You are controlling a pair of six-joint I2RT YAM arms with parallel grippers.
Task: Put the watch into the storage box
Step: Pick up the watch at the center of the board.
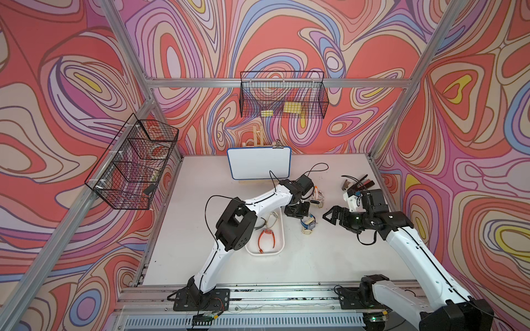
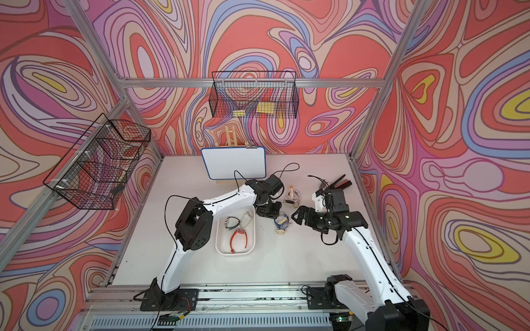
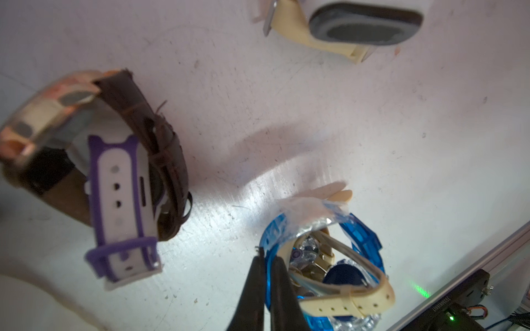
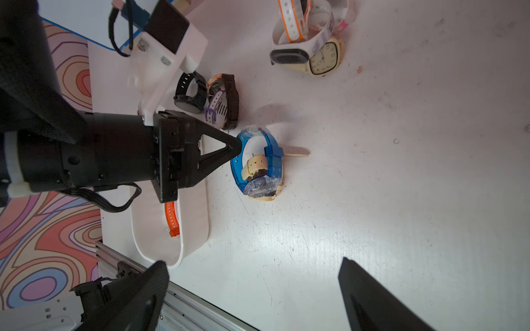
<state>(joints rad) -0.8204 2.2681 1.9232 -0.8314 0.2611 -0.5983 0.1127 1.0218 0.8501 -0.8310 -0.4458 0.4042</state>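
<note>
Evidently, the left gripper was nearly closed, its two black fingers pinching the band of a translucent blue plastic watch. That watch sat near the middle of the white table, just beside the long right-hand rim of the shallow white rectangular plastic storage box, and outside it. A cream-strapped watch was looped through the blue band. Whether the pair rested on the table or hung just clear of it could not be told.

The right gripper stood with its jaws wide apart and held nothing; it hovered over the table near the blue watch, on the side away from the box.

Inside the box lay an orange-strapped watch. A brown leather-strapped watch lay on the table near the box's far right corner.
</note>
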